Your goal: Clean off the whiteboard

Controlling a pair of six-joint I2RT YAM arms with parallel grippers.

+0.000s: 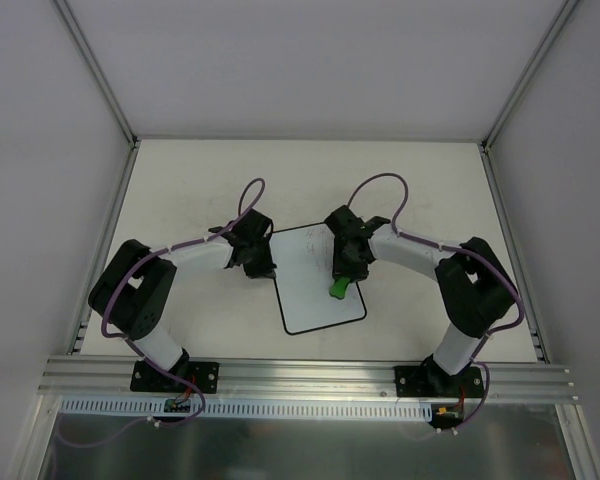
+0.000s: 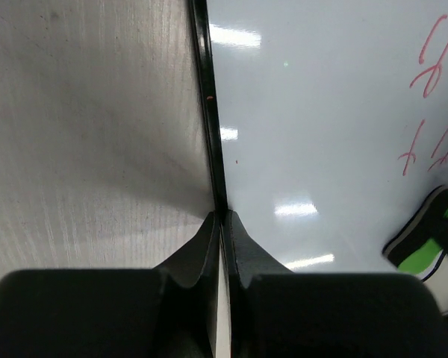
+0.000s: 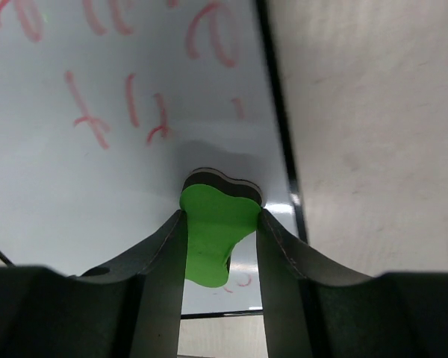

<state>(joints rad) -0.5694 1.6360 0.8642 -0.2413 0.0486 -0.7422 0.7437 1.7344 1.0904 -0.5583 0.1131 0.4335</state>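
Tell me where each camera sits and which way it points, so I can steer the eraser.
Top external: above and behind the arms, looking down on the table, the whiteboard and both whole arms.
Left wrist: on the left arm, looking along the left gripper, shut on the whiteboard's black edge; its fingers show.
Right wrist: on the right arm, looking down past the right gripper, clamped on the green eraser over the board.
Shared: both wrist views show red scribbles and the eraser.

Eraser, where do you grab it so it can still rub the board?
Take the eraser by its green body from above, a finger on each side, as the right gripper does. The dark layer is at the far end, facing the whiteboard, so that leaves it free to wipe.
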